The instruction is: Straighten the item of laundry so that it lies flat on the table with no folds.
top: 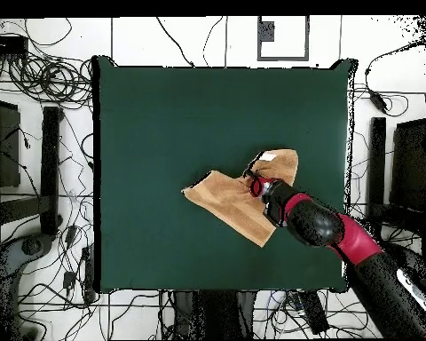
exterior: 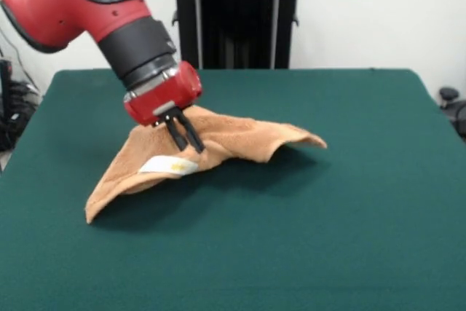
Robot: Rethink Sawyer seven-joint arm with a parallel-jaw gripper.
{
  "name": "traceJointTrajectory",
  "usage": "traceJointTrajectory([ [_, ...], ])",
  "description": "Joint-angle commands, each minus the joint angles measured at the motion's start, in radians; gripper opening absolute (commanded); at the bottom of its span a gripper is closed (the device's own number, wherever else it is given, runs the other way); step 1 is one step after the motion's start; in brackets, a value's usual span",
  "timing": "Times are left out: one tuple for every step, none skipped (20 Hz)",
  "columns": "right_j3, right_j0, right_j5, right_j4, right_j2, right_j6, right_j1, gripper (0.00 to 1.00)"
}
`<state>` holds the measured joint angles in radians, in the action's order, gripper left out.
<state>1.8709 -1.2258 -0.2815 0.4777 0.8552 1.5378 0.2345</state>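
Laundry here means the tan terry towel (exterior: 218, 143), and the front view shows it bunched and tented near the middle of the green surface (exterior: 349, 238), slightly toward the picture's left. It is not flat: a ridge rises where the end effector (exterior: 186, 142) meets it, one corner trails down toward the near left, and another corner reaches out to the right and curls a little clear of the felt, throwing a shadow beneath. A white tag (exterior: 169, 166) with a yellow mark lies on the near slope just below the fingers. The two black fingers (exterior: 176, 136) stand close together, angled down into the cloth at the peak, and appear pinched on a fold of it. The red and black arm comes in from the upper left.

Seen from overhead, the towel (top: 230, 200) lies right of the middle of the surface (top: 145, 133), an irregular shape with one point toward the picture's left and a lobe up by the tag (top: 268, 156). The end effector (top: 255, 184) sits over its right part, largely hidden by the wrist.

I judge this the spreading step, mid-way at best: folds remain. The next move likely calls for drawing the held fold outward, away from the bunched part, low enough that the cloth drags flat, then letting go.
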Motion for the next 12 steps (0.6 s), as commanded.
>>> traceJointTrajectory([
  [0.063, -0.017, -0.165, 0.087, 0.254, -0.325, -0.150, 0.00],
  [0.066, -0.013, -0.148, 0.096, 0.259, -0.305, -0.145, 0.00],
  [0.068, -0.011, -0.134, 0.107, 0.268, -0.291, -0.145, 0.00],
  [0.071, -0.010, -0.119, 0.118, 0.276, -0.277, -0.146, 0.00],
  [0.075, -0.016, -0.108, 0.133, 0.292, -0.274, -0.161, 0.00],
  [0.077, -0.020, -0.097, 0.150, 0.306, -0.276, -0.172, 0.00],
  [0.078, -0.019, -0.095, 0.158, 0.311, -0.266, -0.171, 0.00],
  [0.079, -0.018, -0.093, 0.165, 0.317, -0.256, -0.170, 0.00],
  [0.079, -0.019, -0.094, 0.173, 0.322, -0.252, -0.171, 0.00],
  [0.078, -0.018, -0.096, 0.183, 0.322, -0.244, -0.166, 0.00],
  [0.077, -0.018, -0.094, 0.195, 0.324, -0.241, -0.166, 0.00],
  [0.076, -0.023, -0.097, 0.208, 0.329, -0.250, -0.173, 0.00],
])
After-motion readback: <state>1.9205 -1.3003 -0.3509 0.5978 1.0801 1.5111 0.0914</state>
